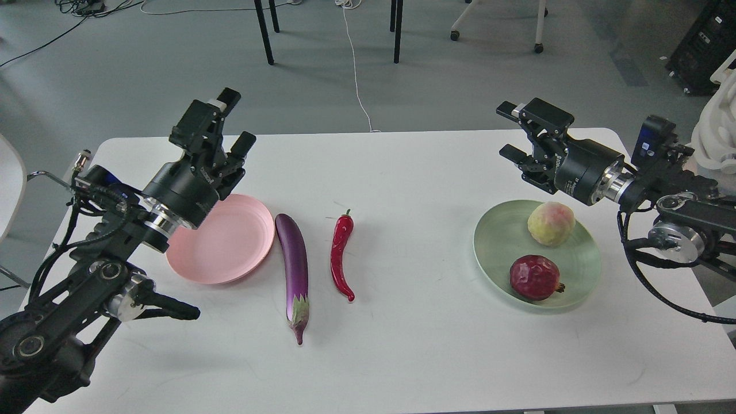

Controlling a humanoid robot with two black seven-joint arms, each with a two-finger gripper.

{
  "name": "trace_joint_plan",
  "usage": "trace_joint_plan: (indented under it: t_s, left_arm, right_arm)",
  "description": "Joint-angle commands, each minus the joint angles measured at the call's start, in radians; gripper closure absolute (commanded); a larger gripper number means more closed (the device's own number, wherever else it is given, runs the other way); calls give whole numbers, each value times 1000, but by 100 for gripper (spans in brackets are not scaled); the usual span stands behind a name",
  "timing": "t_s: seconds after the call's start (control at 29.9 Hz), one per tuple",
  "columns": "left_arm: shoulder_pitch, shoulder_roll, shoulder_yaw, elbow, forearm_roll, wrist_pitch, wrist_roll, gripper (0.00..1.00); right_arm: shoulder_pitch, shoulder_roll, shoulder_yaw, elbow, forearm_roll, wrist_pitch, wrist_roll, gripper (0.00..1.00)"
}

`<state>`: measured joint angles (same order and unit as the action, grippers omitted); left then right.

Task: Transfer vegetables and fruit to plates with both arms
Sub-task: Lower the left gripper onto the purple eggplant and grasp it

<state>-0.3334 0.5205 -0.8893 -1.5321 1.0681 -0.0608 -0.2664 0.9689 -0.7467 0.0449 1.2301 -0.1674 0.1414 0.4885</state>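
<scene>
**Purple and red still on the table, fruit already plated**

Purple eggplant (293,261) lies lengthwise on the white table (414,356), its pale green stem cap toward the near edge, just beside the right rim of the pink plate (230,247); whether it touches the rim cannot be told. Right of it, apart by a narrow strip of tabletop, lies the curved red chili pepper (340,253), stem pointing away. The pink plate holds nothing.

Well apart on the right side sits the pale green plate (500,241) with both fruit on it: the yellow-pink peach (551,223) at the far side and the dark red pomegranate (535,278) at the near side, close together.

Left gripper (234,122) hangs over the far left edge of the pink plate, fingers spread wide and holding nothing. Right gripper (507,131) hovers beyond the green plate's far rim, pointing leftward, its fingers likewise spread wide and empty.

Past the table, grey floor (144,75) carries a white cable (356,75) and black chair legs (264,34).
</scene>
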Motion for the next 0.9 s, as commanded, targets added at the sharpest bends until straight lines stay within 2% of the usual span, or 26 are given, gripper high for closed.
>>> trace_joint_plan:
  t_s: [0.0, 0.07, 0.1, 0.2, 0.3, 0.37, 0.43, 0.6, 0.7, 0.87]
  left_arm:
    - [-151, 67, 205, -2, 310, -36, 30, 0]
    - [-252, 78, 306, 4, 455, -79, 81, 0]
    - [-306, 81, 350, 9, 517, -118, 125, 0]
    - [-419, 91, 434, 13, 615, -276, 254, 0]
    - [-457, 92, 451, 15, 633, -401, 364, 0]
    - [-457, 92, 451, 18, 630, -428, 426, 0]
    - [-447, 92, 451, 10, 615, -428, 508, 0]
    - [-395, 88, 446, -19, 411, -428, 754, 0]
    - [-381, 92, 448, -57, 250, -428, 755, 0]
    - [-331, 82, 448, -88, 230, -428, 755, 0]
  right_arm:
    - [-139, 1, 165, -63, 135, 125, 0, 4]
    - [-195, -6, 219, -93, 166, 202, 0, 4]
    - [-226, -10, 240, -101, 172, 227, 0, 4]
    - [-291, -16, 283, -97, 172, 248, 0, 4]
    - [-303, -31, 303, -92, 172, 250, 0, 4]
    - [-303, -33, 303, -92, 171, 250, 0, 4]
    - [-303, -33, 302, -93, 169, 250, 0, 4]
    - [-303, -31, 303, -93, 166, 250, 0, 4]
    - [-303, -31, 303, -93, 166, 250, 0, 4]
    - [-305, -29, 303, -95, 166, 250, 0, 4]
